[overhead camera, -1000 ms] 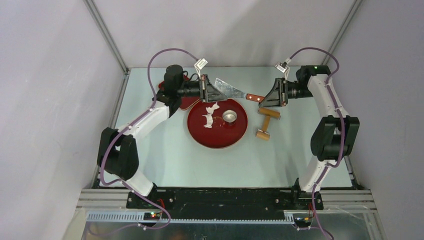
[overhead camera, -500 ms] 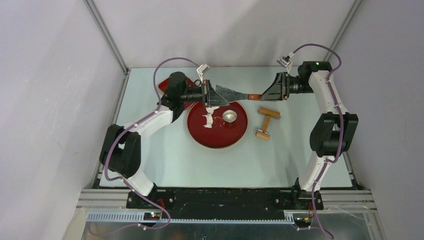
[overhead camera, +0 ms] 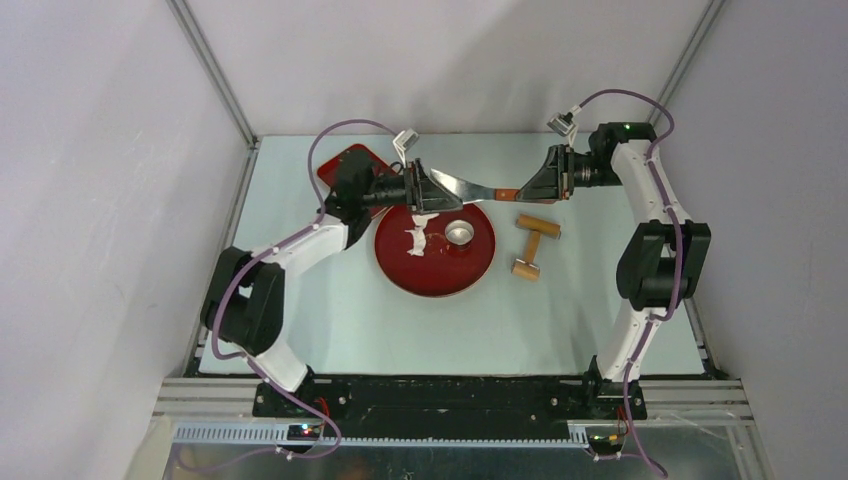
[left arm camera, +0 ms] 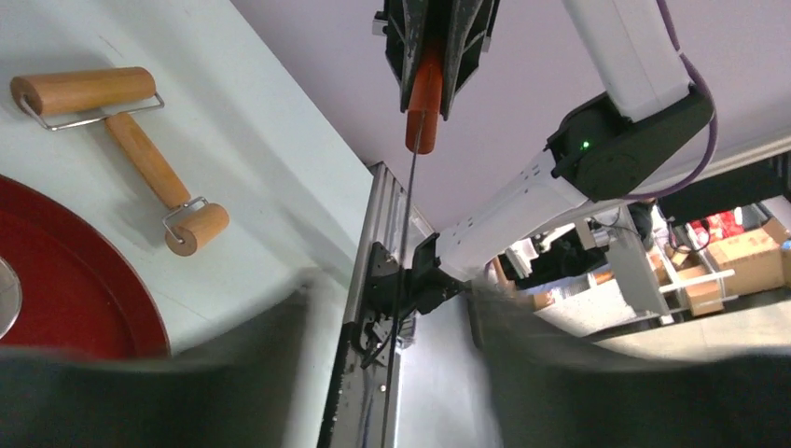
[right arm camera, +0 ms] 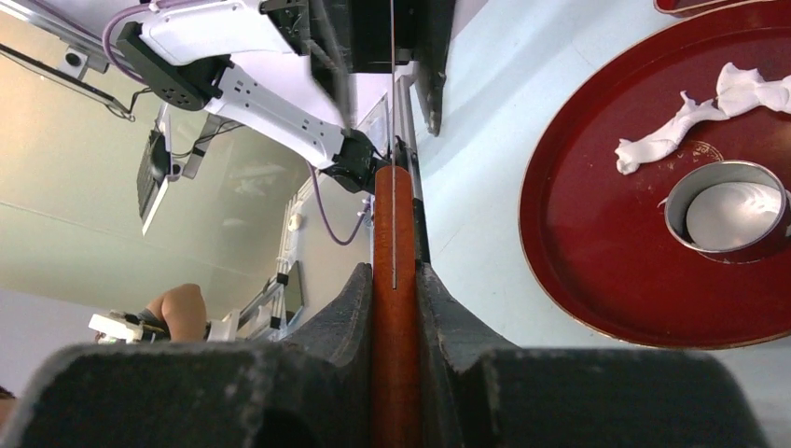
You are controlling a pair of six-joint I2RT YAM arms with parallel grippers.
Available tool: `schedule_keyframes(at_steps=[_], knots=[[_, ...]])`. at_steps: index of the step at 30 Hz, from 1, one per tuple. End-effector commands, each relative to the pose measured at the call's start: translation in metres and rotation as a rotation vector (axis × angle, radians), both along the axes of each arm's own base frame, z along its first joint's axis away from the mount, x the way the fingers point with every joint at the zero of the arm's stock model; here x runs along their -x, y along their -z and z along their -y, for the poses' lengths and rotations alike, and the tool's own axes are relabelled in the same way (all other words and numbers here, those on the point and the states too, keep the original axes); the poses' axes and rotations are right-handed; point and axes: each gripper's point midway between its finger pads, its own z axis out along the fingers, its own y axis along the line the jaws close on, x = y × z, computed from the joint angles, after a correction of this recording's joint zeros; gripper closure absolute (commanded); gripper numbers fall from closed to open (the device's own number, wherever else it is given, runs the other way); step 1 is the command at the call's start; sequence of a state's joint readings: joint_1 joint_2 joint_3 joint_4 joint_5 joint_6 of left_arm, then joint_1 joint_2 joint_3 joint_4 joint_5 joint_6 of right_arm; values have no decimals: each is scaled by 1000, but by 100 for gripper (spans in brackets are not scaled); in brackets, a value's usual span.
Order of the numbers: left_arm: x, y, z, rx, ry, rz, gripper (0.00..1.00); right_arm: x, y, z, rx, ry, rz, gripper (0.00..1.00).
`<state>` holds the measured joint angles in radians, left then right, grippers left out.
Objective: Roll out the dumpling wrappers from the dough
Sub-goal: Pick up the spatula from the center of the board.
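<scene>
Surface: pale table point(overhead camera: 330, 310) inside plain grey walls; my two arms meet above its far half.
Right gripper: my right gripper point(overhead camera: 530, 192) is clamped tight on the red-brown handle point(right arm camera: 395, 280) of the scraper point(overhead camera: 465, 185), with the blade pointing away toward my other arm.
Left gripper: my left gripper point(overhead camera: 424, 188) sits at the blade's far end. In its wrist view the fingers stand apart on either side of the edge-on blade and do not appear to pinch it.
Wrapper: the dumpling wrapper point(right arm camera: 737, 213), a round white disc, lies inside the metal ring cutter point(right arm camera: 679, 201) on the red tray point(overhead camera: 440, 280). It is below both grippers and nearer the left one.
Scrap: a ragged white strip point(right arm camera: 686, 121) lies just beside the ring, almost under my left gripper.
Roller: a wooden roller point(overhead camera: 530, 245) rests on the table beside the tray, beneath my right gripper.
Handling: I judge the disc light, thin, soft and a little tacky, so it would stretch or tear if pinched.
Hold: I would not squeeze it at all. Better to lift the ring clear, then slide the blade flat under one edge and carry the disc on the metal.
Risk: dough may cling to the tray or to the ring's wall.
</scene>
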<state>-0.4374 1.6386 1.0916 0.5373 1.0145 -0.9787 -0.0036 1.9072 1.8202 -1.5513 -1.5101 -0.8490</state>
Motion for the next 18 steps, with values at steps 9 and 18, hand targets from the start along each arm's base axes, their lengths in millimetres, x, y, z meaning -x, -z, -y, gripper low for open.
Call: schedule_keyframes(at_steps=[9, 18], knots=[[-21, -18, -25, -70, -14, 191, 0, 24, -4, -11, 54, -44, -75, 100], [-5, 31, -19, -317, 117, 312, 6, 36, 31, -29, 245, -139, -139, 100]])
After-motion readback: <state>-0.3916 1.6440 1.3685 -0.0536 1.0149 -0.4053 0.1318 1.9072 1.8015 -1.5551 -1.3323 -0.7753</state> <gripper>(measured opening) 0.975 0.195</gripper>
